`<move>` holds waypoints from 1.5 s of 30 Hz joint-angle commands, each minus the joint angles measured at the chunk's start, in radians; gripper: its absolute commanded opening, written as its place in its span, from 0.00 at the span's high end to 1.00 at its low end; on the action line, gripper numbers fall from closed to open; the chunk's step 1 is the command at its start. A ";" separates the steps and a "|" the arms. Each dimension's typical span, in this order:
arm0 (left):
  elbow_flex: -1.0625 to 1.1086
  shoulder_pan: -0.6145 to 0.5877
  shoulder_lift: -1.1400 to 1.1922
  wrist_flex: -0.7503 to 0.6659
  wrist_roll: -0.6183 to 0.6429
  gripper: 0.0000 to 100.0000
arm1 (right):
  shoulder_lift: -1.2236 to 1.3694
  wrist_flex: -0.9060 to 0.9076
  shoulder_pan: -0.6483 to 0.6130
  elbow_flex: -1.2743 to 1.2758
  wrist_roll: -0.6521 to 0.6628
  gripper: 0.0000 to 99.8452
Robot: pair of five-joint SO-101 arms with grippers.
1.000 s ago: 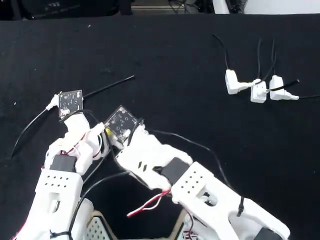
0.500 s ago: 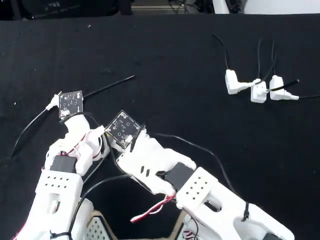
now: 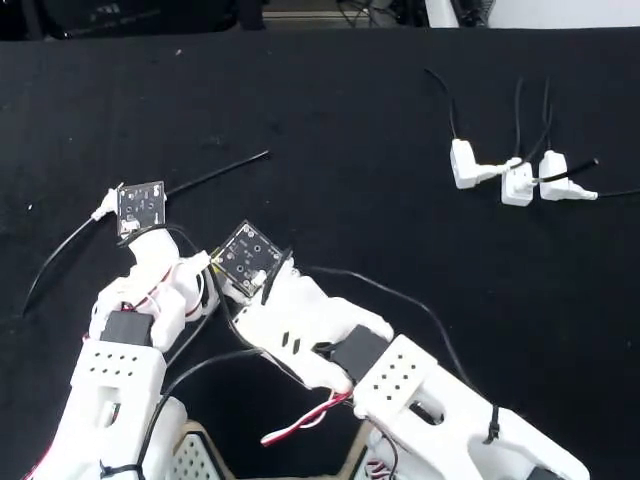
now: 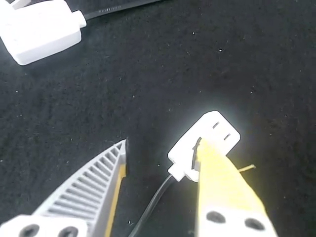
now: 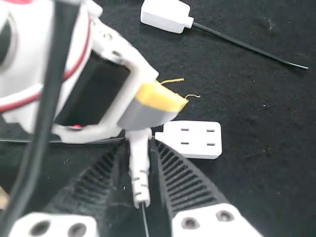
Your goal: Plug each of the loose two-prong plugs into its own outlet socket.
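A white socket block [image 5: 192, 139] with slots in its face lies on the black table. In the left wrist view the same socket [image 4: 205, 143] lies below my left gripper's yellow-padded finger [image 4: 222, 187]. My left gripper [image 4: 160, 145] is open, its ribbed finger well off to the side. My right gripper [image 5: 138, 145] is shut on a plug's white ribbed cord neck [image 5: 139, 170]. The left gripper's yellow fingertip [image 5: 158, 98] hangs just above the socket. Another white socket block on a black cord lies a little beyond; it is also the other white block [image 4: 39, 29] in the left wrist view.
Three more white plug and socket pieces [image 3: 517, 180] with black cords sit close together at the back right of the black table [image 3: 350, 110]. Both arms crowd the front left, with loose cords [image 3: 215, 170] around them.
The right arm has shifted slightly to the right and toward the front. The left arm has stayed still.
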 commanded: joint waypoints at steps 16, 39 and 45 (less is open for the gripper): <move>-0.061 -0.309 -0.003 0.233 -0.181 0.78 | 0.495 0.463 0.219 -0.613 0.049 0.99; 0.085 -0.314 -0.003 0.092 -0.192 0.78 | 1.449 1.138 0.261 -1.822 0.321 0.99; 0.085 -0.315 -0.003 0.092 -0.192 0.78 | 1.509 1.201 0.285 -1.891 0.353 0.99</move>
